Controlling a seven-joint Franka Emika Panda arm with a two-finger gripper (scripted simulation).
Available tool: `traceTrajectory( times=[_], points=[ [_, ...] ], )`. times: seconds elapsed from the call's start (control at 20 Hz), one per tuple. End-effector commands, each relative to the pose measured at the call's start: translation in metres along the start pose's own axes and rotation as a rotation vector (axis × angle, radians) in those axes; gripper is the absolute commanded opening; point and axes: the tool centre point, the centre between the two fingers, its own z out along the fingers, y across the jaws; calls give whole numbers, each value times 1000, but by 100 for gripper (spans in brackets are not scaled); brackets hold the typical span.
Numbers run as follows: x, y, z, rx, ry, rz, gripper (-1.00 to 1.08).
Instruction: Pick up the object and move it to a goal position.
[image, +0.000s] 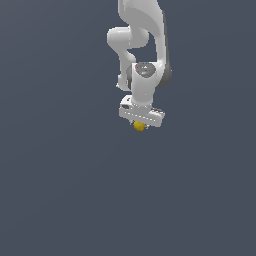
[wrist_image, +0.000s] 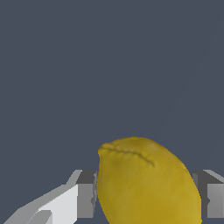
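The object (image: 139, 126) is a tiny yellow-orange ball seen right under the white gripper (image: 141, 122) in the exterior view. In the wrist view the object (wrist_image: 146, 183) fills the space between the two fingers. It looks like a yellow oval with a small ridge near one end. One grey finger pad (wrist_image: 86, 199) touches one side of it and the other pad (wrist_image: 210, 199) touches the opposite side. The gripper (wrist_image: 146, 203) is shut on the object. The arm hangs straight down over it.
A plain dark grey-blue surface (image: 60, 190) lies all around. No other object or marker shows in either view.
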Motion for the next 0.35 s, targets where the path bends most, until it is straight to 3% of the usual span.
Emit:
traceTrajectory(
  times=[0.0,0.3],
  points=[
    [-8,-7,-6,0,1,1,-100],
    [-14,-13,-11,0,0,2,-100]
  ],
)
